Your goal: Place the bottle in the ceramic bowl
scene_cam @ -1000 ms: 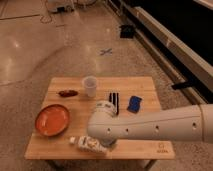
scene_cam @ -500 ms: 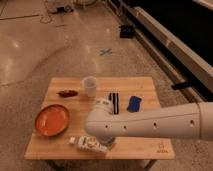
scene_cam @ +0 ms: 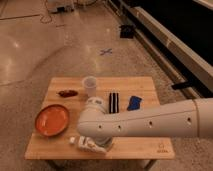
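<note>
The small white bottle with reddish marks lies on its side near the front edge of the wooden table, its cap pointing left. My gripper is above the bottle, well clear of the table and mostly hidden under my white arm. The arm reaches in from the right. The orange-red ceramic bowl sits on the left part of the table, a short way up and left of the bottle. Nothing shows in the bowl.
A translucent cup stands at the back middle. A brown object lies to its left. A black-and-white striped item and a blue item lie to its right. Polished floor surrounds the table.
My arm has shifted slightly to the left over the bottle. The bottle and the bowl have stayed where they were.
</note>
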`<control>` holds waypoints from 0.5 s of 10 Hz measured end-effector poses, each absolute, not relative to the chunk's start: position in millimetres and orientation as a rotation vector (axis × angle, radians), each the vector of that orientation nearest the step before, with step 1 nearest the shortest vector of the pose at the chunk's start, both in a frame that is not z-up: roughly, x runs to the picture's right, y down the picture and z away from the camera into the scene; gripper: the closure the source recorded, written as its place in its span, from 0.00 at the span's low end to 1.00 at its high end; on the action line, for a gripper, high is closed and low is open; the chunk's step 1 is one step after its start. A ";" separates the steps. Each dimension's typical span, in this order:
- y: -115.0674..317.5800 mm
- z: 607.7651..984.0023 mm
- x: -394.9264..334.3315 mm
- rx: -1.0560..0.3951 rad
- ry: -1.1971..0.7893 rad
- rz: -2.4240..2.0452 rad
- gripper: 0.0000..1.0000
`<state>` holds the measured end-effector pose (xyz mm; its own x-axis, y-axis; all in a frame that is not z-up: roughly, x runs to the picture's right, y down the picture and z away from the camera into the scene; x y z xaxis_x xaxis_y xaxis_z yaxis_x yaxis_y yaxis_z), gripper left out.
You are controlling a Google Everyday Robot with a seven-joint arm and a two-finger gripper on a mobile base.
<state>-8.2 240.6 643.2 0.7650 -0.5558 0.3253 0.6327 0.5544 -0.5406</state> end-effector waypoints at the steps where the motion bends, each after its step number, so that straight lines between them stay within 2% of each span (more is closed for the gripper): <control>1: 240.6 647.8 -10.6 -0.695 -0.118 -0.676 0.26; 2: 246.3 656.6 -15.2 -0.702 -0.117 -0.640 0.20; 5: 268.7 693.7 -37.7 -0.706 -0.130 -0.559 0.20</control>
